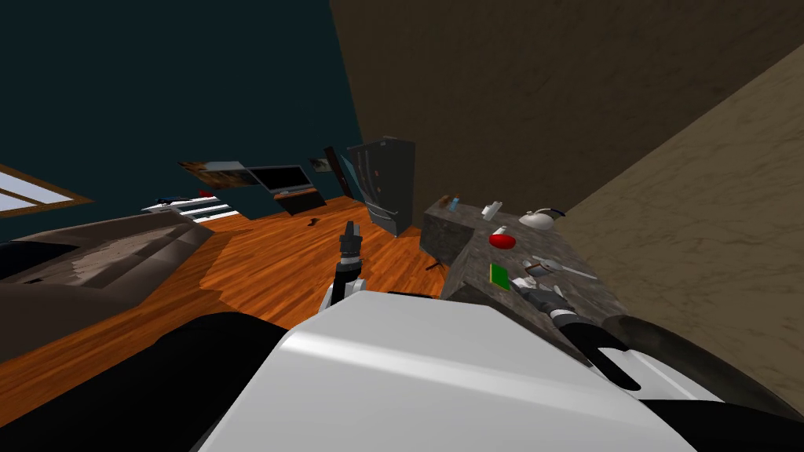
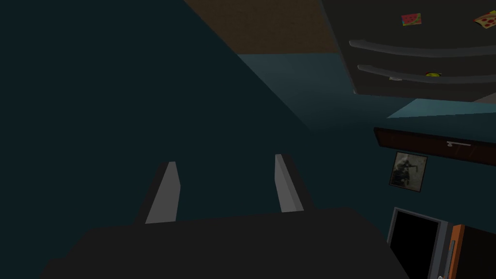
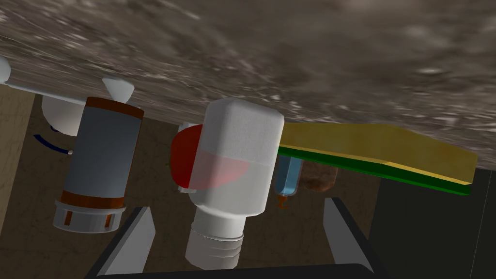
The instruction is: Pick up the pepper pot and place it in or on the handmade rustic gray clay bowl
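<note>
Head view: right gripper [image 1: 542, 298] low over the near end of a grey stone counter [image 1: 479, 235], set among small clutter. Just ahead of it the pepper pot [image 1: 524, 280], white and tiny, with a green board [image 1: 499, 276] on one side, a banded grey cylinder [image 1: 542, 269] on the other and a red thing [image 1: 502, 239] beyond. Well apart from all that, left gripper [image 1: 349, 232] out over the orange wood floor [image 1: 275, 267].

Left wrist view: left fingers [image 2: 167, 193] spread about a third of the frame, clasping nothing.

Right wrist view: rolled over, so counter overhead. Widely splayed right fingers [image 3: 138, 237] flanking the pot's ribbed neck without touching it. Pot upright on the stone, squarish with rounded shoulders, partly see-through, with red showing through the wall. Cylinder close beside it but not touching. Board's edge near the other flank.

Judged light and stiff. Probably smooth-walled and slippery, perhaps brittle if dropped or tipped. Best taken across the broad body just under the shoulder, not by the narrow ribbed neck. Squeeze firmly but gently, lift straight off the stone, and mind the cylinder with the finger on that side.
</note>
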Controlling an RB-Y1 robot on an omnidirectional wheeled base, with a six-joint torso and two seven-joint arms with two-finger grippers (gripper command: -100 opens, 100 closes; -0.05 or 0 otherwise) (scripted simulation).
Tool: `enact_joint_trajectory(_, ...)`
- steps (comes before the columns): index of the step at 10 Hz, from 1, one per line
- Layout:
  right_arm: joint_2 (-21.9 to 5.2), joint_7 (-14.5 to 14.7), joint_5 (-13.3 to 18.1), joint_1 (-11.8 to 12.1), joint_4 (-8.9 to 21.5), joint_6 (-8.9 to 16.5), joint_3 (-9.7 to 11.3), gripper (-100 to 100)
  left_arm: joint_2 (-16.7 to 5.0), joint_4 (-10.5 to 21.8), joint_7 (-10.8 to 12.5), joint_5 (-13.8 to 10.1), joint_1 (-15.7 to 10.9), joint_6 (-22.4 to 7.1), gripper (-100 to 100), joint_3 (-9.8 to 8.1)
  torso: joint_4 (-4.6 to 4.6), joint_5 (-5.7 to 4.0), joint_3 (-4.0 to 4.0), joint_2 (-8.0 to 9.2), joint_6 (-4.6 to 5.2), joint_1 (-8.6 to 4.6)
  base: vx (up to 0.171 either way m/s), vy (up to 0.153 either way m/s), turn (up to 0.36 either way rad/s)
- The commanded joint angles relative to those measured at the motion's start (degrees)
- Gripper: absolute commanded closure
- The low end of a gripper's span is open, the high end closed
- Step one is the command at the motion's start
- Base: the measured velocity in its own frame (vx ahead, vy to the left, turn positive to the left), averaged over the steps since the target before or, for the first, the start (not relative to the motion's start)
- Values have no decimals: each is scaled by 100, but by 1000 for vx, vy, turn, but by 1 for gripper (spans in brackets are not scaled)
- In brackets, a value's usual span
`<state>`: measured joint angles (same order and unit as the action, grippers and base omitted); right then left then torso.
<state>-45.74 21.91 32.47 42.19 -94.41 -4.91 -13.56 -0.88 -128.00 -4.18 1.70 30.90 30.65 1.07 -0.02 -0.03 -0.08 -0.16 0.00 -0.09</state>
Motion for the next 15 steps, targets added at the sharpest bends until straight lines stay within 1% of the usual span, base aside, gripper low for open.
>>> enact_joint_trajectory(1, 0, 0, 0, 0, 0, 0, 0, -100, 0, 0, 0, 0, 0, 0, 0, 0, 0, 0, 0, 0, 0, 0, 35, -22, 32)
enact_joint_trajectory(2, 7, 10, 3, -13, 13, 1, 4, 100, 0, 0, 0, 0, 0, 0, 0, 0, 0, 1, 1, 4, 4, 3, 0, 0, 0)
enact_joint_trajectory(6, 7, -3, -5, -17, 6, 0, -6, 100, 0, 0, 0, 0, 0, 0, 0, 0, -5, -4, 1, 8, 0, 8, 1, -2, -2)
enact_joint_trajectory(7, 7, -2, -4, -17, 6, 0, -6, 0, 0, 0, 0, 0, 0, 0, 0, 0, -5, -4, 0, 8, 0, 8, 0, 0, 0)
enact_joint_trajectory(8, 7, -2, -4, -17, 6, 0, -6, 100, 0, 0, 0, 0, 0, 0, 0, 0, -5, -4, 0, 8, 0, 7, 0, 0, 0)
enact_joint_trajectory(9, 6, 0, -3, -17, 6, 1, -6, 0, 0, 0, 0, 0, 0, 0, 0, 0, -5, -5, 0, 8, 0, 7, 0, 0, 0)
enact_joint_trajectory(10, 36, 8, 30, -43, 35, 23, -59, 100, 0, 0, 0, 0, 0, 0, 0, 0, -5, -5, 0, 8, 0, 6, -116, 34, -34)
enact_joint_trajectory(11, 52, 11, 46, -62, 45, 31, -82, 100, 1, 0, 0, 0, -1, 0, 0, 1, -4, -9, 18, 46, 12, 14, -157, 54, -39)
enact_joint_trajectory(12, 118, 23, 107, -155, 88, 62, -175, 100, 1, 0, 0, 0, -2, 0, 0, 1, -2, -15, 32, 72, 23, 17, -174, 55, -76)
enact_joint_trajectory(15, 398, 51, 324, -563, 269, 178, -562, 100, 1, 0, 0, 0, -2, 0, 0, 0, 6, -12, 49, 97, 35, 2, -161, 20, -123)
